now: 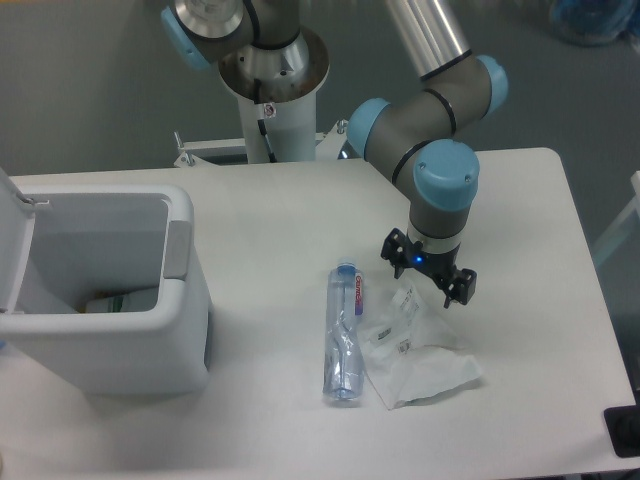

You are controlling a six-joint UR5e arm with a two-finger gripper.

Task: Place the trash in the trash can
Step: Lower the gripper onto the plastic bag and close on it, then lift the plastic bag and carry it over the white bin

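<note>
The trash lies on the white table: a clear slim bottle (344,332) with a blue cap and pink-red label, cap pointing away, and a wrinkly translucent plastic bag (415,352) touching its right side. My gripper (426,279) hangs open just above the bag's upper end, fingers spread to either side. The trash can (150,300) is the white boxy bin at the left, lid swung open, with something lying at its bottom.
The arm's pedestal (272,95) stands behind the table's far edge. A dark object (625,430) sits at the table's front right corner. The table's right edge runs well clear of the gripper's side.
</note>
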